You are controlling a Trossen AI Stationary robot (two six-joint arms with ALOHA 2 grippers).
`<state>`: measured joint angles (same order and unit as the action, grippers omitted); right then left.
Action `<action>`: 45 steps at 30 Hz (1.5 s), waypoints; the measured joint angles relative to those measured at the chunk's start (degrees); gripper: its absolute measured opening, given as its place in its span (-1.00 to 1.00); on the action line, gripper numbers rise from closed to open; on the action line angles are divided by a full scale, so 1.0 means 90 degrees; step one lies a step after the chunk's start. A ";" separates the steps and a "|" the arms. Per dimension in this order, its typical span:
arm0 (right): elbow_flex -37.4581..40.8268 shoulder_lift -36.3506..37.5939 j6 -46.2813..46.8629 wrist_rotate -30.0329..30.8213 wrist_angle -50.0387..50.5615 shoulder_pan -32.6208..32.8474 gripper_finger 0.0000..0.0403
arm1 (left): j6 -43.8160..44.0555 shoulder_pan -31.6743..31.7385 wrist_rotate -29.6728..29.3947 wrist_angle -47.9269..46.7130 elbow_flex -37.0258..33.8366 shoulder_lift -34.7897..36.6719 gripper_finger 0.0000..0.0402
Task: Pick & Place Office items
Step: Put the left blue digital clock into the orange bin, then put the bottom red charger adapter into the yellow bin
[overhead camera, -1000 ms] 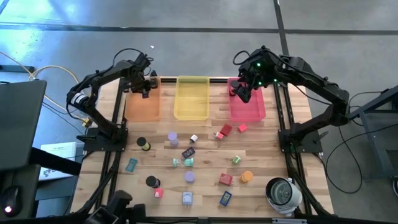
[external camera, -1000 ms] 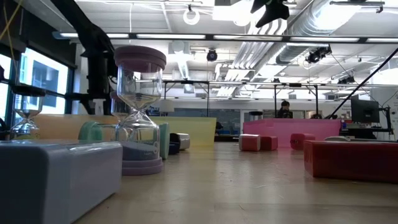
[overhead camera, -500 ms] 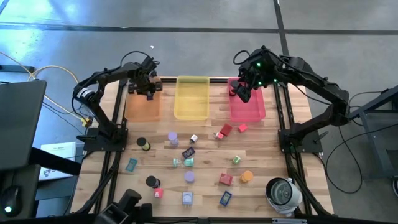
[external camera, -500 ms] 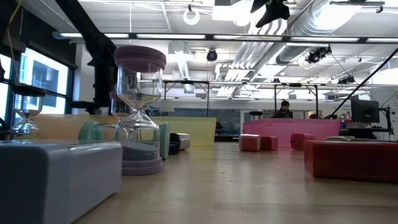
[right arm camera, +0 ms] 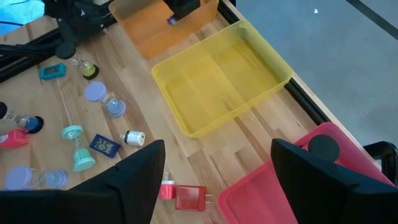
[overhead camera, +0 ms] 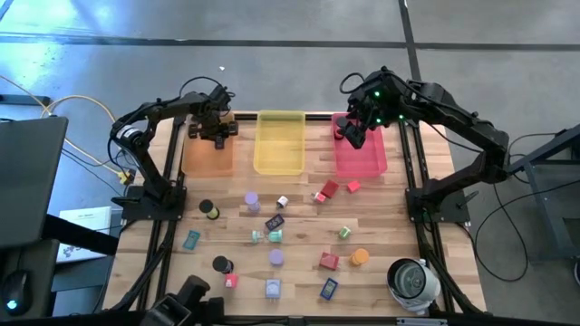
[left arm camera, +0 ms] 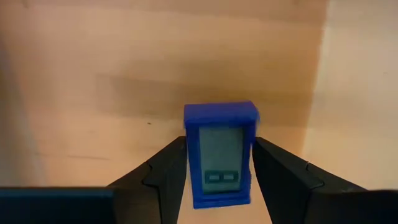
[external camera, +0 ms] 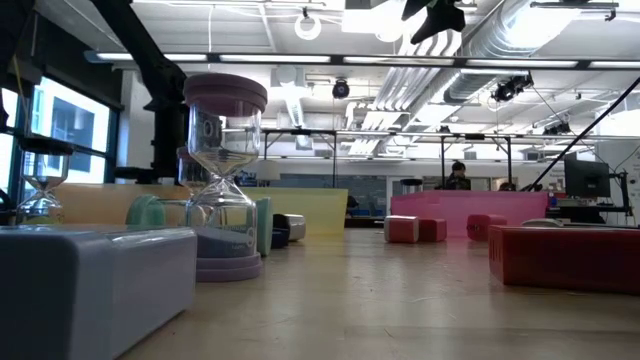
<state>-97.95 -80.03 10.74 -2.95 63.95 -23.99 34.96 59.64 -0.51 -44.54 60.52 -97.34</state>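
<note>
Three translucent trays line the far edge of the counter (overhead camera: 299,208): over the orange tray (overhead camera: 207,149) the left tool (overhead camera: 216,128) has a small blue timer (left arm camera: 220,154) between its fingers (left arm camera: 163,174), though whether they clamp it I cannot tell. Next comes the yellow tray (overhead camera: 279,142). Over the pink tray (overhead camera: 361,154) hangs the right tool (overhead camera: 353,132), fingers (right arm camera: 134,174) spread with nothing between them, and the other office items (overhead camera: 275,258) lie scattered on the counter nearer the front.

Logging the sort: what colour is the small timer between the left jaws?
Blue, with a grey screen; the timer shows best in the left wrist view.
</note>
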 joint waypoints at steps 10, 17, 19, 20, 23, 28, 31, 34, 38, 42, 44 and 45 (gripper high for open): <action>0.0000 0.0000 -0.0002 0.0001 0.0001 0.0000 0.41 | -0.0143 -0.0034 0.0018 -0.0059 0.0001 0.0146 -0.13; 0.0000 0.0000 -0.0035 -0.0008 0.0003 0.0000 0.41 | -0.0396 -0.0034 -0.0123 -0.0253 0.0006 0.0887 -0.13; 0.0000 0.0000 -0.0040 -0.0013 0.0003 0.0000 0.41 | -0.0570 -0.0064 -0.0048 -0.0441 0.0006 0.1168 -0.13; -0.0002 0.0000 -0.0042 -0.0016 0.0003 0.0000 0.41 | -0.0651 -0.0110 0.0049 -0.0566 0.0006 0.1316 -0.13; -0.0001 0.0000 -0.0046 -0.0020 0.0005 0.0000 0.41 | -0.0924 -0.0321 0.0376 -0.1002 0.0006 0.1764 -0.13; 0.0000 0.0000 -0.0049 -0.0025 0.0006 0.0000 0.41 | -0.0949 -0.0993 0.0548 -0.1254 0.0006 0.2569 -0.13; -0.0001 0.0000 -0.0049 -0.0105 0.0011 0.0000 0.41 | -0.0732 -0.1503 0.0547 -0.1205 0.0006 0.3080 -0.13; 0.0000 0.0000 -0.0049 -0.0380 0.0016 0.0000 0.41 | -0.0393 -0.2090 0.0544 -0.1192 0.0006 0.3567 -0.13; -0.0002 0.0000 -0.0049 -0.0907 0.0108 0.0005 0.41 | 0.0072 -0.3004 0.0540 -0.1191 0.0006 0.4092 -0.13; 0.0000 0.0000 0.0043 -0.1306 0.0380 0.0007 0.41 | 0.0622 -0.4011 0.0539 -0.1186 0.0006 0.4406 -0.13; 0.0000 0.0000 0.0147 -0.1432 0.0547 0.0029 0.41 | 0.0859 -0.4476 0.0537 -0.1184 0.0006 0.4456 -0.13; 0.0000 0.0000 0.0164 -0.1473 0.0639 0.0054 0.41 | 0.0950 -0.4694 0.0537 -0.1178 0.0006 0.4461 -0.13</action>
<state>-97.95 -80.03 12.21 -16.21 69.71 -23.50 43.51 17.39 4.32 -55.15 60.58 -57.19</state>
